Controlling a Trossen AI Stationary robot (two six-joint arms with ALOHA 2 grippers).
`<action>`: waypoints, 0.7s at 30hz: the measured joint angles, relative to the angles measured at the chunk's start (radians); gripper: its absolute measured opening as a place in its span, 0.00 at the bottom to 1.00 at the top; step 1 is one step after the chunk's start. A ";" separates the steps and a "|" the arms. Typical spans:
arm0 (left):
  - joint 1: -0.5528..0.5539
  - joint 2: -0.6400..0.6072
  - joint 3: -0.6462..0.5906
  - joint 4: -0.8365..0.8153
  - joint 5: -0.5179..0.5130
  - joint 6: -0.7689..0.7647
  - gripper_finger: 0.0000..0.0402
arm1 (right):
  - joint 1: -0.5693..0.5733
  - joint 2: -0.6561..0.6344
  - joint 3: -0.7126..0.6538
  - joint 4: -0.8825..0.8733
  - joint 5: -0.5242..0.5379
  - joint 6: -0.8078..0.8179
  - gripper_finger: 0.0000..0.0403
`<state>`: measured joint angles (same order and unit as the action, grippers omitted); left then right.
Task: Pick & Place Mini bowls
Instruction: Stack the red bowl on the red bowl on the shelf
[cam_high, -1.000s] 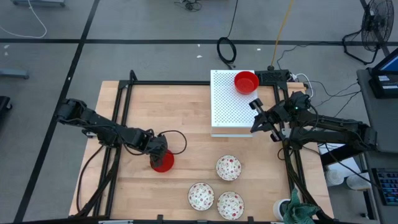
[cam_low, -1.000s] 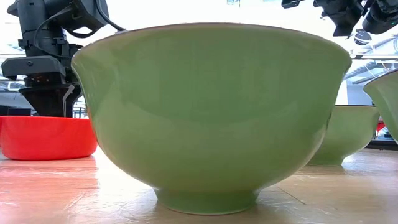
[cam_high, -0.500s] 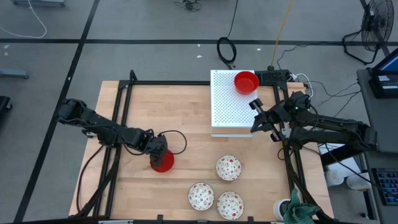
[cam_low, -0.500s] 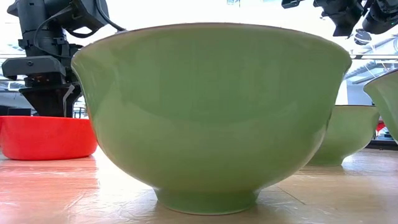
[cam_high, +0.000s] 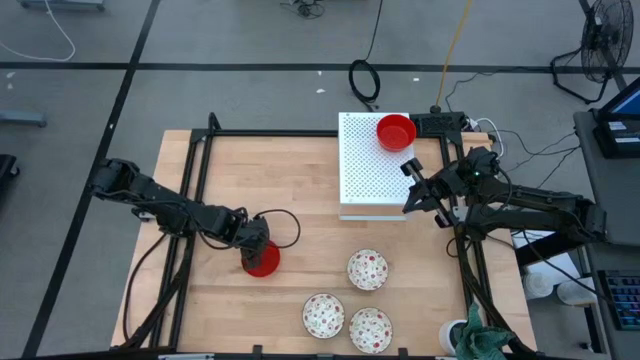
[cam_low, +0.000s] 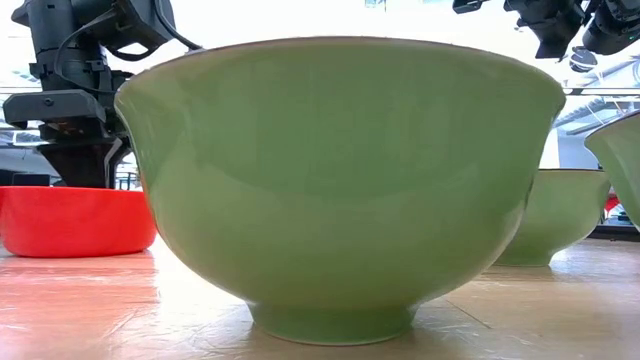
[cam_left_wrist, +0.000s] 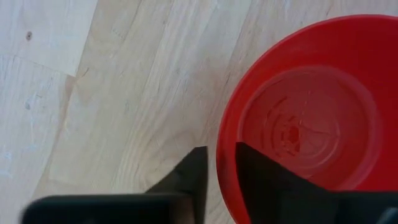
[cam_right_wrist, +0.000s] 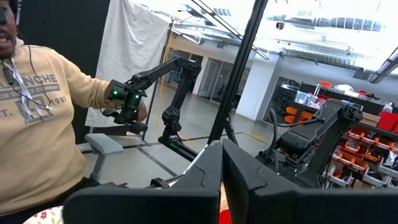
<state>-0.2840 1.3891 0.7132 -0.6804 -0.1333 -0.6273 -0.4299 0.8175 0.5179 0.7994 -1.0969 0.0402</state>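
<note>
A red mini bowl (cam_high: 262, 260) stands upright on the wooden table left of centre, and my left gripper (cam_high: 254, 247) is closing on its rim. The low view shows this bowl (cam_low: 75, 220) under the gripper. A second red bowl (cam_high: 396, 131) sits on the white perforated board (cam_high: 365, 175) at the back. Three white floral bowls (cam_high: 367, 269) (cam_high: 323, 315) (cam_high: 370, 329) stand near the front edge; the closest one fills the low view with a green outer wall (cam_low: 340, 180). My right gripper (cam_high: 410, 188) hangs shut and empty in the air beside the board's right edge. My left gripper has the red bowl's rim (cam_left_wrist: 225, 146) between its two fingers, one finger (cam_left_wrist: 267, 180) inside the bowl and the other (cam_left_wrist: 189, 177) outside. The fingers come steeply from above, on the bowl's side toward the table's left and far edges. The bowl rests upright on the table.
Black frame rails (cam_high: 205, 150) run along the table's left and right sides. A green cloth (cam_high: 482, 340) lies at the near right corner. Beyond the table the right wrist view shows a person in a tan hoodie (cam_right_wrist: 37, 124). Bare wood lies between the red bowl and the board.
</note>
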 joint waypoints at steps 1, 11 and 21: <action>0.000 0.000 0.000 0.000 0.000 0.000 0.15 | 0.000 0.000 0.000 0.000 0.000 0.000 0.00; 0.000 -0.001 0.002 -0.001 0.002 -0.004 0.08 | 0.000 0.000 0.000 0.000 0.000 0.000 0.00; 0.000 -0.001 0.001 0.004 0.002 -0.007 0.03 | 0.000 0.000 0.000 -0.003 0.000 -0.002 0.00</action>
<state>-0.2840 1.3881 0.7146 -0.6767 -0.1311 -0.6345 -0.4298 0.8174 0.5179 0.7959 -1.0969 0.0380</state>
